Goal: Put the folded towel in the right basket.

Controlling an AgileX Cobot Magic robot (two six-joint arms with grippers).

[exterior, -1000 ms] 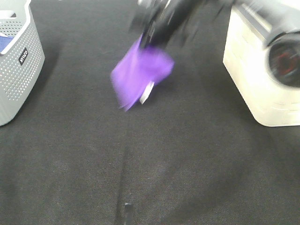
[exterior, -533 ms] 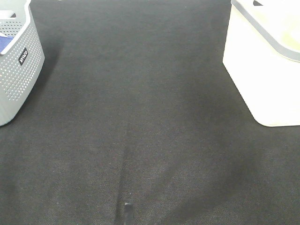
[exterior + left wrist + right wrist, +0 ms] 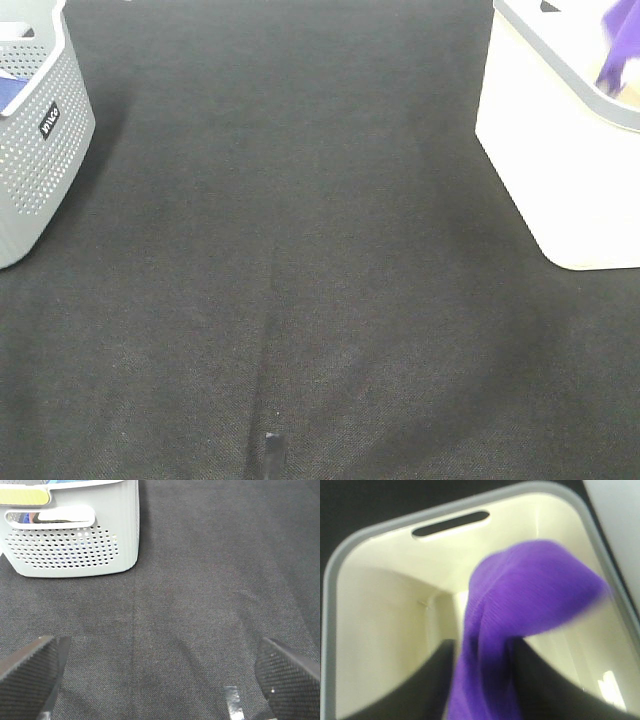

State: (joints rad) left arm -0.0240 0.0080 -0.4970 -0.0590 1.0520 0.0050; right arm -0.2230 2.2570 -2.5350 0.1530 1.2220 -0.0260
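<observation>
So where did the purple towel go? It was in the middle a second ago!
The right gripper carried the purple towel from the middle over to the right. It now hangs above the white basket, still clamped, not let go. The grey basket on the left and the white basket stayed put.

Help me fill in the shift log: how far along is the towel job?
Done: the purple towel is off the table and over the opening of the right basket. In hand: the right tool is shut on it, the cloth hanging above the cream interior. Left: let go so it drops inside. The left tool is open and empty near the grey basket.
</observation>
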